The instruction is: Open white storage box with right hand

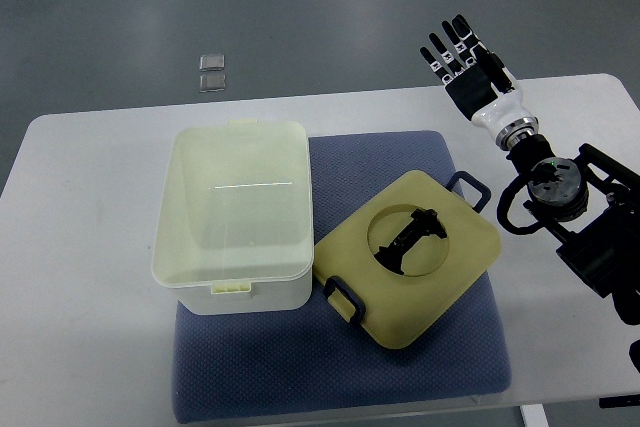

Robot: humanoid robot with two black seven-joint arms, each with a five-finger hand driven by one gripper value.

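On the table (80, 247) lies a mat (400, 162), with the open storage box (232, 212) on its left part and the lid (408, 257) just right of it.

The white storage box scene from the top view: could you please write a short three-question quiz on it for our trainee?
1. True or false: the lid sits closed on the white storage box.
2. Where is the right hand? A) gripping the lid, B) raised beyond the table's far edge, holding nothing, C) inside the box.
3. What do the box and lid rest on?

Key:
1. False. The box stands open, and the lid lies flat beside it, on its right in the picture.
2. B. Its fingers are spread and touch nothing.
3. A blue mat on the table.
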